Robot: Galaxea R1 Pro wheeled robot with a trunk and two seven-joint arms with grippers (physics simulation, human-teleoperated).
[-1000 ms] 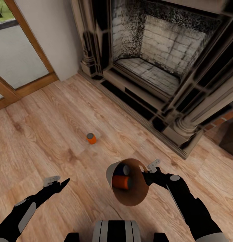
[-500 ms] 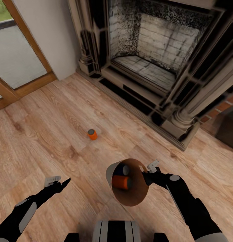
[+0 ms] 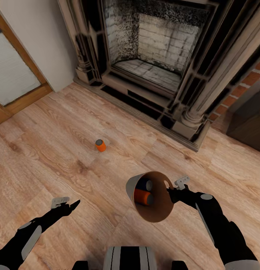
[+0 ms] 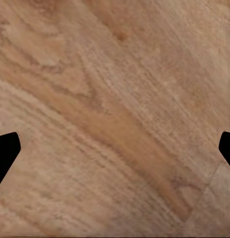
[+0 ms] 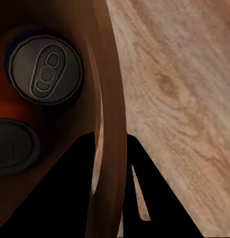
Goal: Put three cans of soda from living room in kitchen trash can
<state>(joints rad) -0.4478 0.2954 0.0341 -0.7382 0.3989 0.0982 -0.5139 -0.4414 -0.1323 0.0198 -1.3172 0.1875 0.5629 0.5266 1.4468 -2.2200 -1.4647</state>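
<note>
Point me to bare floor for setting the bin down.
Open wood floor lies between the lone orange soda can and the left gripper. Right of the held grey-white tapered bin, the floor narrows toward the dark carved fireplace.

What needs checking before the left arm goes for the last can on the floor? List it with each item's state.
1. Third can, the orange can, upright on the wood floor with open floor around it: ok.
2. Left gripper open and empty, its wrist view showing bare floor between the fingertips: ok.
3. Right gripper clamped on the rim of the trash can: ok.
4. Two cans already in the bin, a blue can and an orange one: ok.
5. Bin tilted, its opening facing the head camera; whether the cans could slip out: cannot tell.
6. Floor can within the left arm's reach from here: cannot tell.
</note>
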